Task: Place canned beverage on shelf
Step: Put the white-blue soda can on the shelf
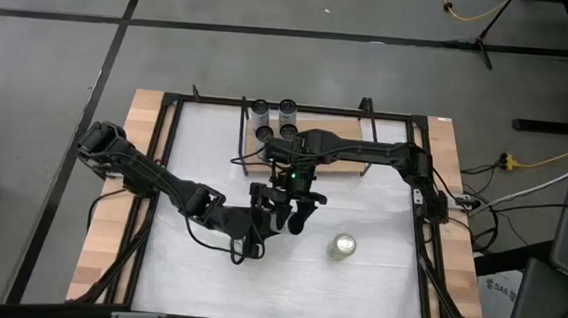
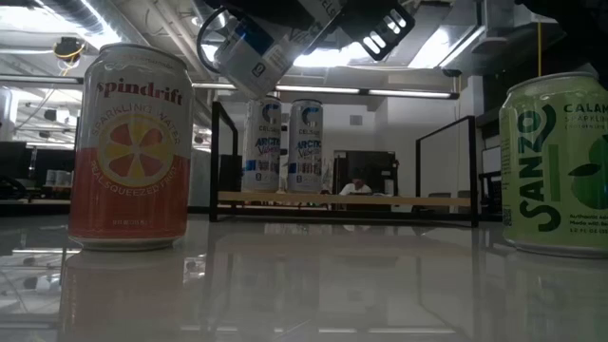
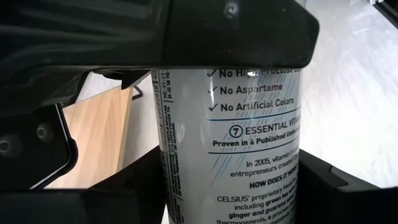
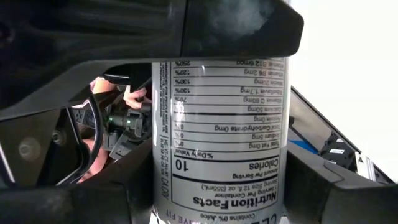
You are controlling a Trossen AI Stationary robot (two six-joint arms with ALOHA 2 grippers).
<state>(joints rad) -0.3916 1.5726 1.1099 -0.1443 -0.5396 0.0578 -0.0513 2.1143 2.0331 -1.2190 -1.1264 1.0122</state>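
Note:
A white Celsius can (image 2: 249, 52) hangs tilted high above the table's middle, between my two grippers. It fills the left wrist view (image 3: 230, 124) and the right wrist view (image 4: 221, 137). My left gripper (image 1: 270, 218) comes from the table's left, and my right gripper (image 1: 298, 202) reaches over from the far right. Both are shut on this can, which their bodies mostly hide in the high view. The light-wood shelf (image 1: 339, 166) with black wire uprights lies at the table's far side. Several Celsius cans (image 1: 288, 107) stand upright on its left end, and they also show in the low view (image 2: 306, 147). My left gripper pinches the can's side wall (image 3: 177, 186) between its two fingers, one on each side, lying across the can. The can is lifted clear of the table and tilted. My right gripper pinches the same can's side wall (image 4: 168, 193) between its two fingers, across the can. The print reads upside down in its wrist view, so it meets the can from the opposite way to my left gripper. The can is clear of the table.
A green Sanzo can (image 1: 343, 246) stands on the white tabletop at the near right; it also shows in the low view (image 2: 556, 166). An orange Spindrift can (image 2: 128, 147) stands near the table's front. A black frame (image 1: 171, 121) rims the table.

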